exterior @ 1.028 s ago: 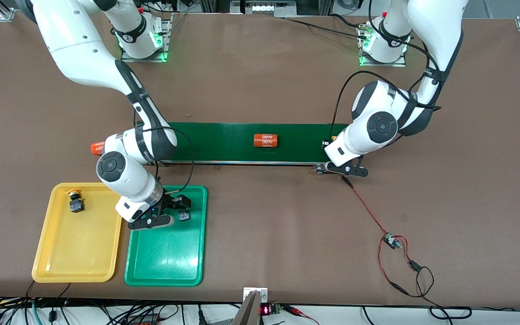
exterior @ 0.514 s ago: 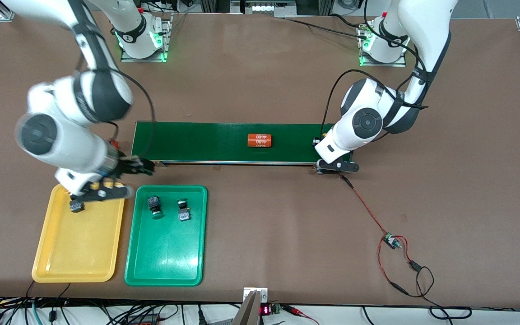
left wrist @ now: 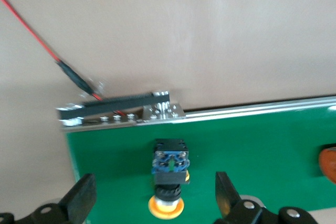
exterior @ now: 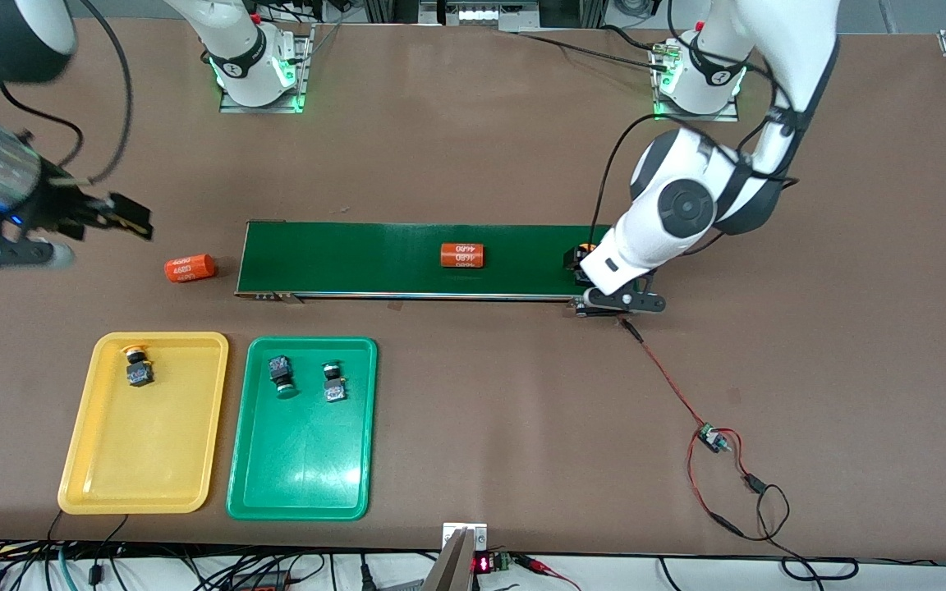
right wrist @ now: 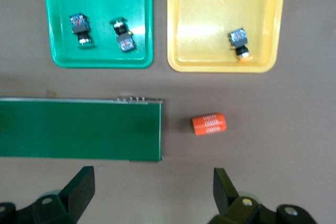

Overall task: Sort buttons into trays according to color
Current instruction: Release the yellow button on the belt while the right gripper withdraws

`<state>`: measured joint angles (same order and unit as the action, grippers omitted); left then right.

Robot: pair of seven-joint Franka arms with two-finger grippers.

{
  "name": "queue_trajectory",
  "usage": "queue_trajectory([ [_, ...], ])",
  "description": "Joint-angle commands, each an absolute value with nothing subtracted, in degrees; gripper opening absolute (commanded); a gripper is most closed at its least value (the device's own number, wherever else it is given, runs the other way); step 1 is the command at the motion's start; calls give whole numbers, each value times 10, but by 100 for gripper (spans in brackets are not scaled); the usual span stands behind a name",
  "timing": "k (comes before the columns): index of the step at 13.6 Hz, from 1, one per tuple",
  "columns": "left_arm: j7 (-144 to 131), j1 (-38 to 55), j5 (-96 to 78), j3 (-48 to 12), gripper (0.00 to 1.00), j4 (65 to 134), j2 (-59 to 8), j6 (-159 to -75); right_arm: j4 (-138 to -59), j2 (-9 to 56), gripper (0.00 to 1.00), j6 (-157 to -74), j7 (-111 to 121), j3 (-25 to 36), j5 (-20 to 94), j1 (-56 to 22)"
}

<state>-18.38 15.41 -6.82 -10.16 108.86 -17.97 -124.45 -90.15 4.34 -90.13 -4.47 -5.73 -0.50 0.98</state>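
While the right gripper is hanging spread over bare table, the left gripper is straddling, fingers wide, the last yellow button on the belt. Next it needs to draw back, leaving the button on the belt.

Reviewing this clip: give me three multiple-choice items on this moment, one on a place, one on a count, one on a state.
1. Where is the yellow-capped button that is not yet in a tray?
A. On the bare table beside the yellow tray
B. On the conveyor belt, under the left gripper
C. Held in the air by the right arm

2. How many buttons lie in the green tray?
A. None
B. One
C. Two

3. What is the state of the right gripper?
A. Open, holding nothing
B. Shut on a green button
C. Shut on an orange cylinder

Answers:
1 B: the left wrist view shows it on the green belt between the spread fingers.
2 C: two dark bodies lie side by side in that tray.
3 A: its fingers stand wide apart with nothing between them.
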Motion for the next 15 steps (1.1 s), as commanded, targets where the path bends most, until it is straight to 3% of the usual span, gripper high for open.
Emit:
queue_trajectory([
  [1, -185, 110, -65, -102, 100, 1096, -96, -1220, -928, 0, 100, -872, -39, -65, -5, 23],
  [4, -185, 53, -66, -94, 100, 1070, -63, -1209, -941, -23, 100, -834, -35, -65, -6, 46],
  [6, -186, 19, -60, -91, 100, 1003, -59, -1129, -962, -31, 100, -835, -25, -65, -6, 47],
  [10, -173, -2, -57, -23, 100, 876, -76, -975, -973, -20, 100, -850, -25, -67, -6, 43],
  [15, -65, -56, -57, -24, 100, 824, -69, -915, -969, 11, 100, -916, -33, -69, -5, 39],
])
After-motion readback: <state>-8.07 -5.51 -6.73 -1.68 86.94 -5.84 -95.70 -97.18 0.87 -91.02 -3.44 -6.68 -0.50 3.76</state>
